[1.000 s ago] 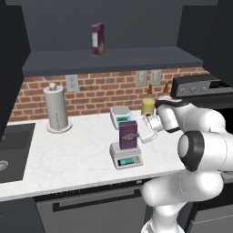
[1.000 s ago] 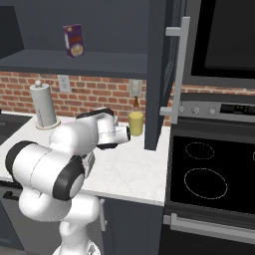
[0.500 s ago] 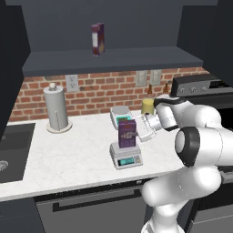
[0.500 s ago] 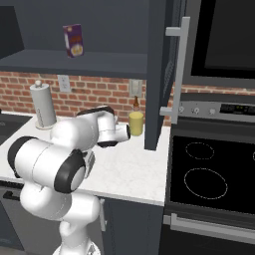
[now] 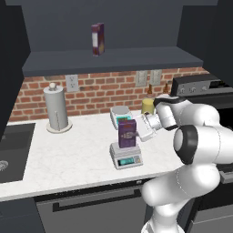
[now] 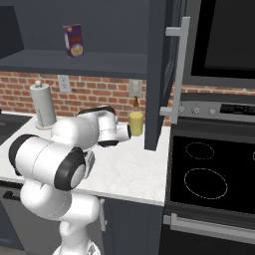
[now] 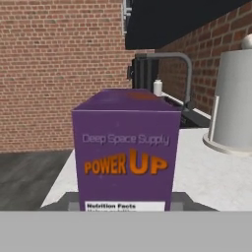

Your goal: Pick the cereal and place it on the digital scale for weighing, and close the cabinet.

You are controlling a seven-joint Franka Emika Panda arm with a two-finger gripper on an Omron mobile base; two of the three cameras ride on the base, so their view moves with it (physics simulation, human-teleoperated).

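The cereal box [image 5: 127, 133] stands upright on the digital scale [image 5: 126, 155], so the step in hand looks like release & retreat. To do it well, the arm should let go fully, then back the hand straight away along its approach line, w/o sideways drift that could tip the tall box off the platform; only then go for the cabinet door [image 6: 164, 74], which hangs open by its long silver handle [image 6: 178, 69]. The gripper [image 5: 142, 132] sits just beside the box's right side in the left base view; whether the jaws are clamped on the box or already apart can't be told from these views. In the hand view the purple box [image 7: 127, 152] is dead ahead & close. 1 smaller white scale [image 5: 121, 114] sits behind, apart from the box.
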